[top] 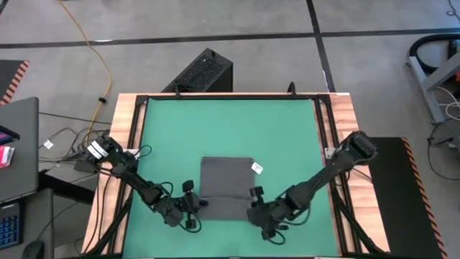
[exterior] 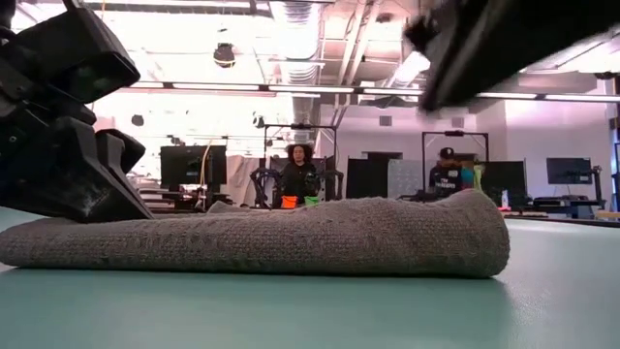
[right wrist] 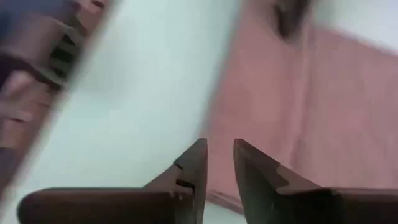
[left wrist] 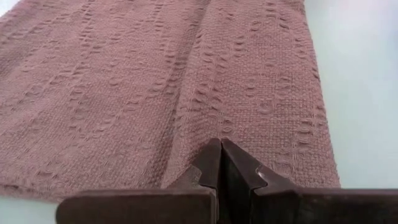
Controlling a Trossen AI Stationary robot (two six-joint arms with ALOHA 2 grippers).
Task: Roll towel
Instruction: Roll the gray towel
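The dark grey towel [top: 226,187] lies on the green table mat [top: 230,122] near the front edge. Its white tag [top: 256,168] sticks out at the far right corner. In the low view the towel [exterior: 291,237] looks thick, with a rounded right end. My left gripper [left wrist: 221,146] is shut at the towel's near left part and shows low at the left of the low view [exterior: 87,184]. My right gripper [right wrist: 219,152] is slightly open with nothing between its fingers. It hangs above the towel's near right edge [top: 253,201], raised clear in the low view [exterior: 484,39]. My left gripper meets the towel's top surface [left wrist: 208,127] with its shut fingertips, near the near left corner. It slants down from the table's near left side. I cannot tell whether any cloth is caught between the tips. The towel lies flat on the mat.
A wooden frame [top: 122,144] borders the mat on the left and right. A black box [top: 205,72] stands on the floor beyond the far edge. Bare mat lies between the towel and the far edge. People [exterior: 298,174] sit at desks in the room behind.
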